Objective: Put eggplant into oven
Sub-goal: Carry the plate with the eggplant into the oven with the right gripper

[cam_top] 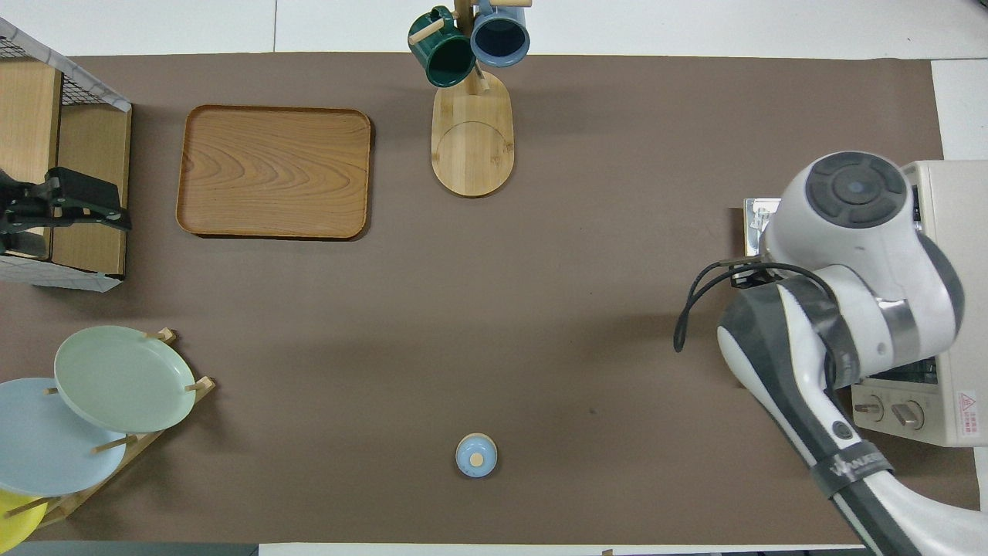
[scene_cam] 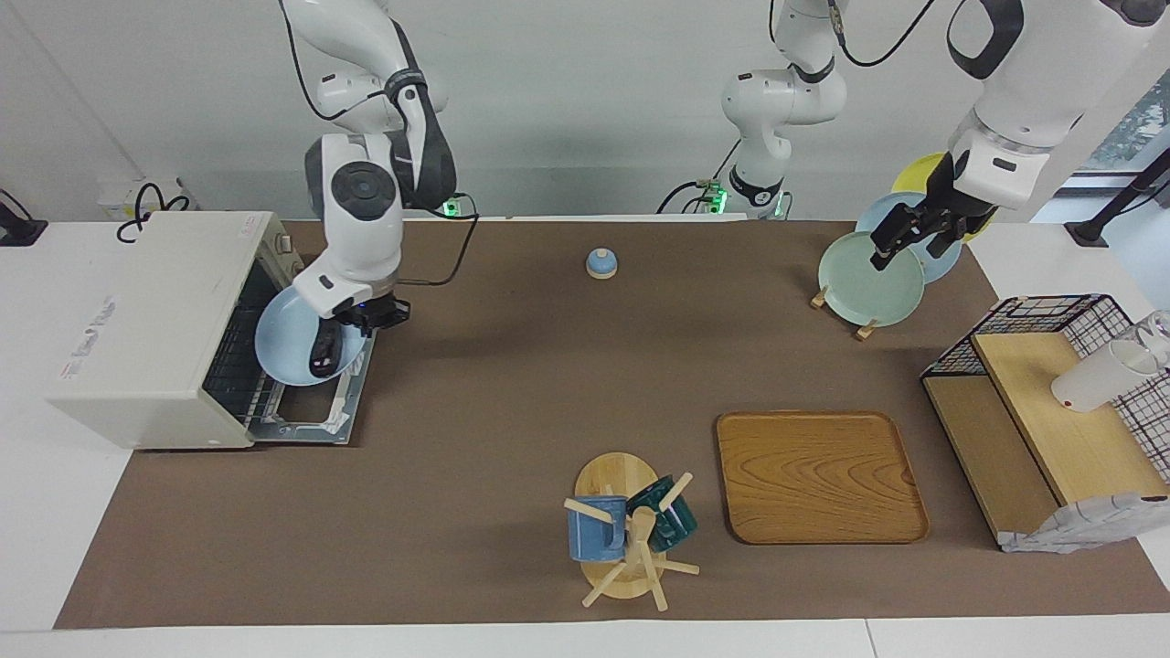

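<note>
The dark purple eggplant (scene_cam: 322, 352) lies on a light blue plate (scene_cam: 285, 345). My right gripper (scene_cam: 367, 316) is shut on that plate's rim and holds it in the air over the open door (scene_cam: 315, 422) of the cream-white oven (scene_cam: 146, 320), at the oven's mouth. In the overhead view my right arm hides the plate and the eggplant; only part of the oven (cam_top: 957, 309) shows. My left gripper (scene_cam: 907, 254) hangs open and empty near the wire basket, and it shows at the edge of the overhead view (cam_top: 108, 216).
A plate rack with a green plate (scene_cam: 868, 270) stands at the left arm's end. A wooden tray (scene_cam: 818, 475), a mug tree (scene_cam: 631, 530), a small blue lid (scene_cam: 600, 263) and a wire basket with a wooden shelf (scene_cam: 1051, 402) are on the brown mat.
</note>
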You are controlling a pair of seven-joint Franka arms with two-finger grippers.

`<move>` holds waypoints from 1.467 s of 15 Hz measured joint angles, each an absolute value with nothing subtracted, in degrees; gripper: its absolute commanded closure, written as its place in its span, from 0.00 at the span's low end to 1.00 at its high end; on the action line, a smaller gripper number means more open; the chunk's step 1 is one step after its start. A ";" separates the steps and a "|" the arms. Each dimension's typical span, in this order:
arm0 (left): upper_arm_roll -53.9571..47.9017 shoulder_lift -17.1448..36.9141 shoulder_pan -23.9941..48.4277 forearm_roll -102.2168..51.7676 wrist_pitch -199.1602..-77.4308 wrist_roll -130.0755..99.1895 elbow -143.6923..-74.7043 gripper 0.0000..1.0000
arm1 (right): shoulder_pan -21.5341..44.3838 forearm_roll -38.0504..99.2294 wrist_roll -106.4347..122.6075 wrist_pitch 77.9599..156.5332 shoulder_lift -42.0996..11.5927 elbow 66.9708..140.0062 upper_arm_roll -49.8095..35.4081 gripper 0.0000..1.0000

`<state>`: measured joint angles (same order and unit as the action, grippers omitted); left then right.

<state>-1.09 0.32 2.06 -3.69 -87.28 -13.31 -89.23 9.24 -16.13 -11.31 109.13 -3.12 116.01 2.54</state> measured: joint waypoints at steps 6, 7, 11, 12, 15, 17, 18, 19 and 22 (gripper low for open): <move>-1.09 -0.68 1.86 -3.69 -85.53 -12.18 -89.20 0.00 | 2.98 -13.87 -3.55 109.57 -2.88 117.66 2.43 1.00; -1.09 -0.68 1.86 -3.69 -85.54 -12.10 -89.20 0.00 | 2.40 -13.50 -2.41 110.49 -2.81 118.21 2.43 1.00; -1.24 -0.68 1.87 -3.69 -85.59 -11.97 -89.20 0.00 | -0.31 -13.43 2.15 115.53 -2.15 121.17 2.35 1.00; -1.33 -0.67 1.87 -3.54 -85.58 -11.94 -89.20 0.00 | -0.60 -13.43 2.55 116.00 -1.99 121.54 2.35 1.00; -2.00 -0.62 1.89 -1.24 -85.59 -11.28 -89.20 0.00 | -0.60 -13.40 2.62 116.08 -1.77 121.72 2.12 0.84; -2.51 -0.58 1.91 -0.97 -85.27 -11.13 -89.17 0.00 | -0.55 -13.30 2.63 116.08 -1.77 121.79 2.00 0.84; -2.72 -0.58 1.91 -0.96 -84.26 -11.12 -88.95 0.00 | -0.55 -13.28 2.64 116.08 -1.77 121.80 1.98 0.83; -2.95 -0.62 1.92 -0.96 -83.09 -11.12 -88.53 0.00 | -0.55 -13.28 2.64 116.08 -1.77 121.80 1.99 0.83; -3.35 -1.06 1.92 -0.96 -81.30 -11.12 -88.03 0.00 | -0.44 -13.24 2.72 115.64 -1.68 120.60 1.69 0.82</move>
